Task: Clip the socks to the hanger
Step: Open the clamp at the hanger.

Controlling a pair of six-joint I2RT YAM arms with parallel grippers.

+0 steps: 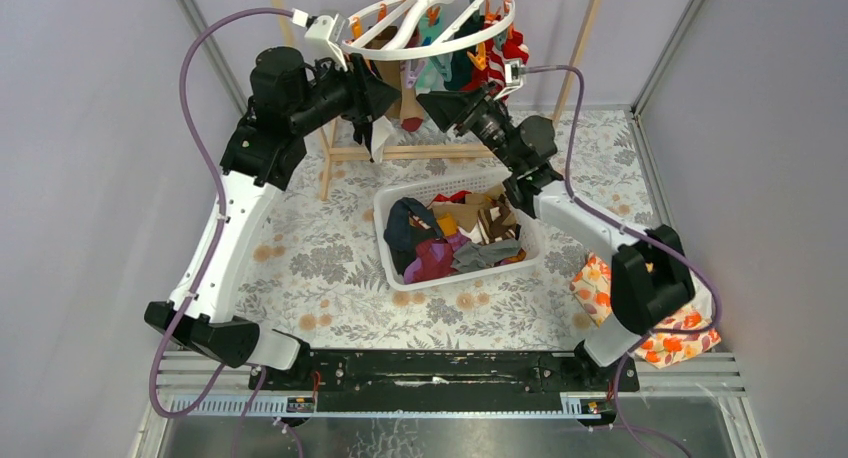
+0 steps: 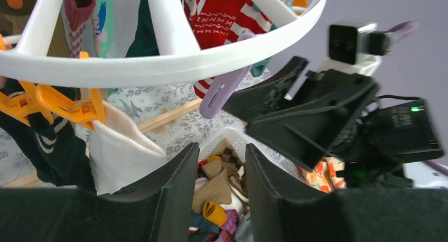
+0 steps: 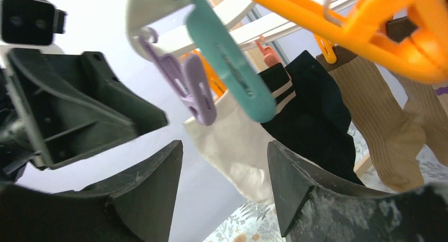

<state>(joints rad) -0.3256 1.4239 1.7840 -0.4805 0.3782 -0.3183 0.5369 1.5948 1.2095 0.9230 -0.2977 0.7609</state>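
Black arms (image 1: pixel 300 93) raised at hanger (image 2: pixel 158 67) | left end effector (image 2: pixel 221 163) narrow | right end effector (image 3: pixel 224 163) wide

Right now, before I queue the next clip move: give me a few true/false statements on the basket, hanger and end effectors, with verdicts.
1. The white slotted plastic basket holds loose socks. True.
2. The left end effector and right end effector are down inside the basket. False: both are raised close to the round white plastic hanger ring.
3. A white sock hangs from an orange clothespin. True.
4. The right end effector is shut on the purple clip. False: it is open with nothing between its fingers, and the clip hangs untouched.
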